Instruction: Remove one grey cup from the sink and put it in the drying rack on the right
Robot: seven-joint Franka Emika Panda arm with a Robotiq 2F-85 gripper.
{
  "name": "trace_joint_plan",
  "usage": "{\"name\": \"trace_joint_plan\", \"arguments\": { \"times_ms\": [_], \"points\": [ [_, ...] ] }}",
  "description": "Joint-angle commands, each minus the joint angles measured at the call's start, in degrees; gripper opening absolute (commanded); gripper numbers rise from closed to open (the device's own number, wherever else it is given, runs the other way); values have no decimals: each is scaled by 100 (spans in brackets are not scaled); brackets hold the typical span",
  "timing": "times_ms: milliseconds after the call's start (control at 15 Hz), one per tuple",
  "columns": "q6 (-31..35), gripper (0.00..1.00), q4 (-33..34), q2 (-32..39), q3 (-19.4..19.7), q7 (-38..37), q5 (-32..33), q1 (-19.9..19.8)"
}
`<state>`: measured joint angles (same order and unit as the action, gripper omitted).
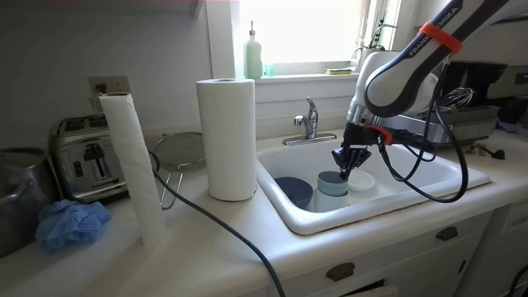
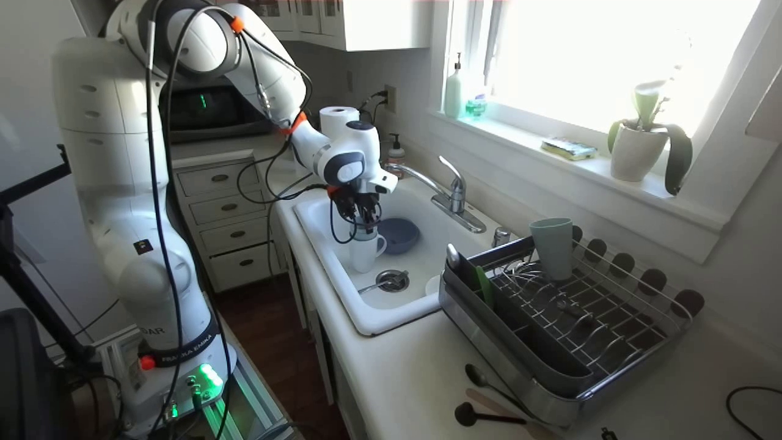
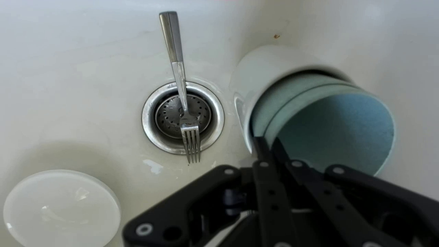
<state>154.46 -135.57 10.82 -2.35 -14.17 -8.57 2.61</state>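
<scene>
The grey cup (image 1: 332,184) sits nested in a white mug (image 1: 331,202) in the sink (image 1: 371,211); a second line below its rim may be another nested cup. In the wrist view the grey cup (image 3: 343,130) opens toward the camera, with the white mug (image 3: 264,65) around its lower part. My gripper (image 3: 268,140) pinches the cup's wall, one finger inside and one outside. In an exterior view the gripper (image 2: 366,221) points down over the mug (image 2: 363,253). The drying rack (image 2: 489,345) stands beside the sink and holds a similar grey cup (image 2: 553,250).
A dark blue bowl (image 1: 293,189) and a white round dish (image 1: 361,180) lie in the sink. A fork (image 3: 173,37) lies across the drain. The faucet (image 2: 455,186) stands at the sink's back edge. Dark spoons (image 2: 467,415) lie by the rack. A paper towel roll (image 1: 227,140) stands on the counter.
</scene>
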Motion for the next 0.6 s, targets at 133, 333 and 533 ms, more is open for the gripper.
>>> {"name": "trace_joint_plan", "arguments": {
  "times_ms": [133, 333, 533],
  "points": [
    [-266, 1, 71, -379, -25, 30, -143, 11],
    [-305, 1, 67, -434, -19, 26, -97, 20],
    [-232, 1, 35, -453, 34, -22, 157, 53]
  ]
}}
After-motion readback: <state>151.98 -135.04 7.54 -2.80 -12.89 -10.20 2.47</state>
